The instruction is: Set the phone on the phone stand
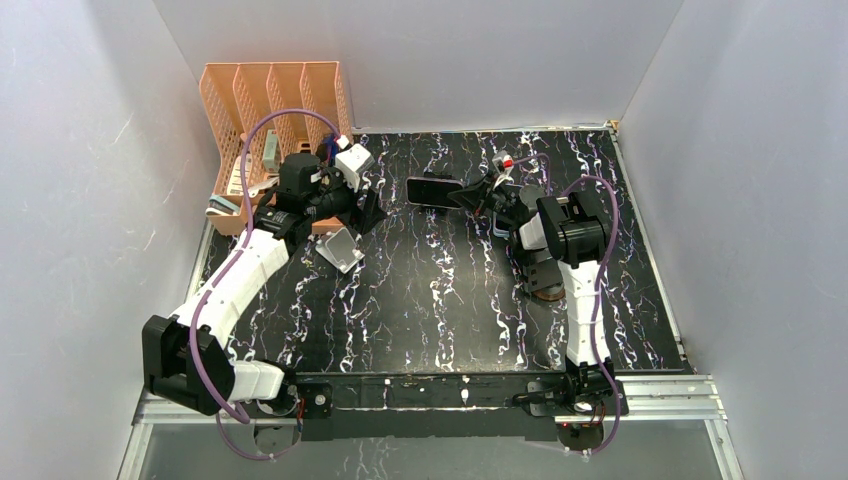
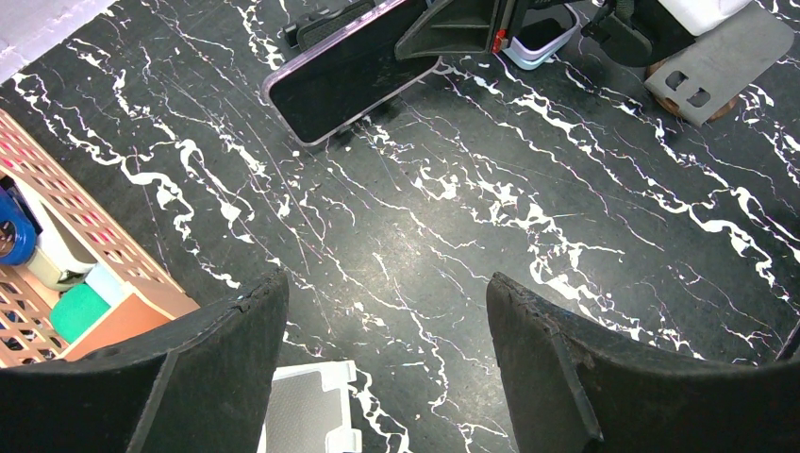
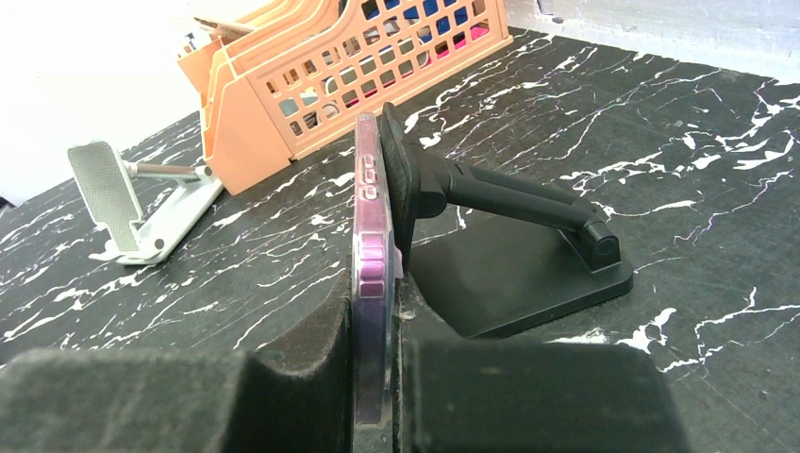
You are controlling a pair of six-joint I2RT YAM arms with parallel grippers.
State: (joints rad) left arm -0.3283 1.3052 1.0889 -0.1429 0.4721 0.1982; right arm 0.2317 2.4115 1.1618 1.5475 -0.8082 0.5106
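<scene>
The phone (image 1: 432, 191), dark with a purple case, is held on its long edge above the table's far middle. My right gripper (image 1: 478, 196) is shut on its right end. In the right wrist view the phone (image 3: 372, 236) stands edge-on between my fingers (image 3: 373, 377), its back against the head of a black phone stand (image 3: 528, 269). In the left wrist view the phone (image 2: 349, 68) shows at the top. My left gripper (image 1: 368, 212) is open and empty, hovering over bare table (image 2: 387, 311) left of the phone.
A silver folding stand (image 1: 340, 250) sits just below my left gripper and also shows in the left wrist view (image 2: 304, 411) and the right wrist view (image 3: 118, 200). An orange file rack (image 1: 270, 110) holding small items stands at the far left. A brown round object (image 1: 545, 287) lies under my right arm.
</scene>
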